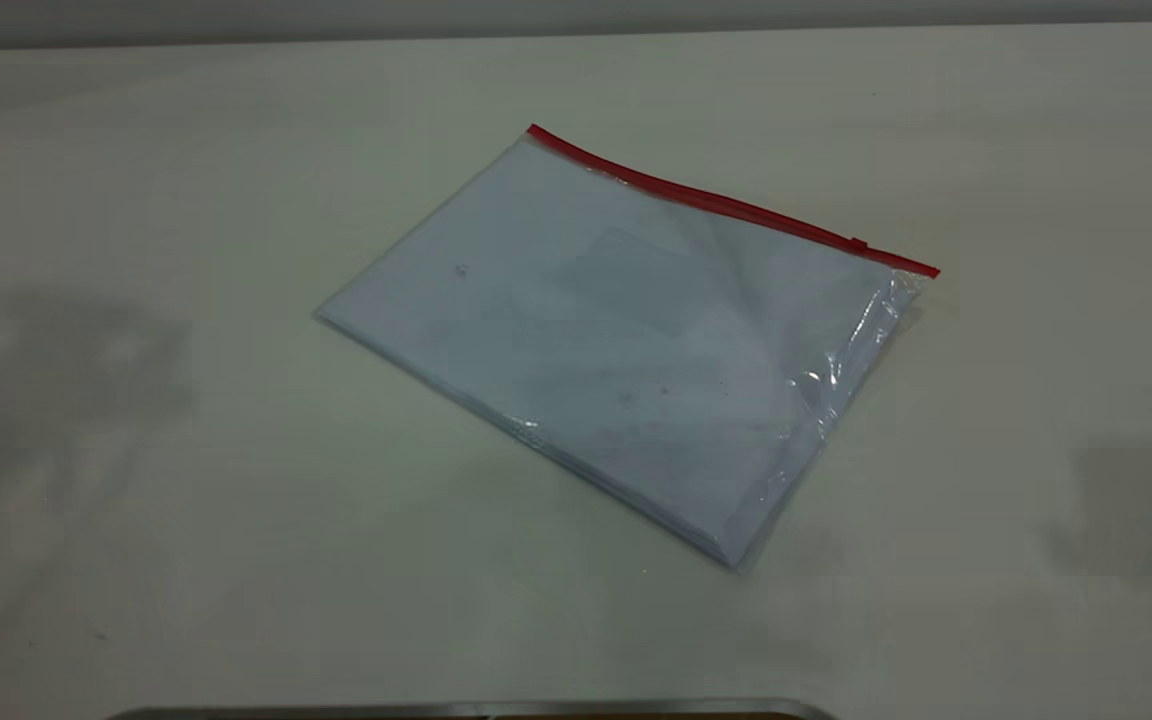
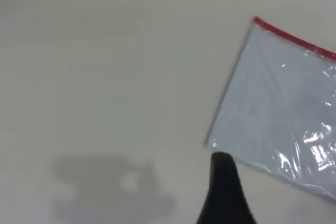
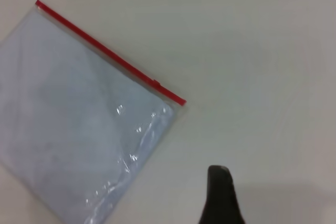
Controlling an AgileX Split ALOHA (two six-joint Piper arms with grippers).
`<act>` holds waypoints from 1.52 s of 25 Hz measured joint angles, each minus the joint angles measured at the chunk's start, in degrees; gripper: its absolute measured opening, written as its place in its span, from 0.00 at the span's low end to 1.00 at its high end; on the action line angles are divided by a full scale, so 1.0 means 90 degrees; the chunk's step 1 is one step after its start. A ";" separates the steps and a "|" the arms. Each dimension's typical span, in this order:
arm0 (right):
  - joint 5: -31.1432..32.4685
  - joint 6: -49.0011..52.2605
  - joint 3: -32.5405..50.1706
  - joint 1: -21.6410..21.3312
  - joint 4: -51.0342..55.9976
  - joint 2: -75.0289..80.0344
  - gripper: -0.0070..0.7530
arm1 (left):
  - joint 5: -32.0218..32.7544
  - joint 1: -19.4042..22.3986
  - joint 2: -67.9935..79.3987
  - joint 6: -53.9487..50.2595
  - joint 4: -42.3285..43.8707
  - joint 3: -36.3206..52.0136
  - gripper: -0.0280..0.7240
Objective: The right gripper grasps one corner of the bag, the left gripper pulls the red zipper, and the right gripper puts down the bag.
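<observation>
- Worktop (image 1: 136, 560): pale cream, matte surface; a dark strip runs along its far edge in the exterior view, and a thin grey curved rim shows at the near edge.
- The bag (image 1: 626, 340): flat rectangular clear plastic pouch with pale bluish-white sheets inside, lying flat on the worktop about midway between left and right edges, skewed relative to the worktop edges. A faint rectangular label window shows on its upper face.
- The red zipper (image 1: 726, 203): thin red closure strip along the bag's long edge that faces the far edge of the worktop. One end points toward the far edge, the other toward the right edge.
- Small red slider tab (image 1: 858, 245): sits on the strip close to its right-hand end, just short of that corner. Also seen in the right wrist view (image 3: 156, 83).
- Wrinkled, glossy plastic with bright highlights along the bag's short edge on the right side.
- Left tool (image 2: 226, 192): only one black tapering tip shows, in the left wrist view, above the worktop just beside the bag's left corner (image 2: 210, 142); contact not discernible. Released or clenched: released.
- Right tool (image 3: 220, 195): one black tapering tip shows in the right wrist view, over bare worktop near the bag's right-hand corner, apart from it. Released or clenched: released.
- Neither tool appears in the exterior view; soft grey shadows fall on the worktop near its left and right edges.
- Nothing grips the bag.
</observation>
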 joint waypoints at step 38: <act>0.1259 -1.0202 -0.2571 -0.0764 0.8378 0.8540 0.79 | 0.0308 0.0000 0.2417 0.1912 -0.0547 -0.1241 0.82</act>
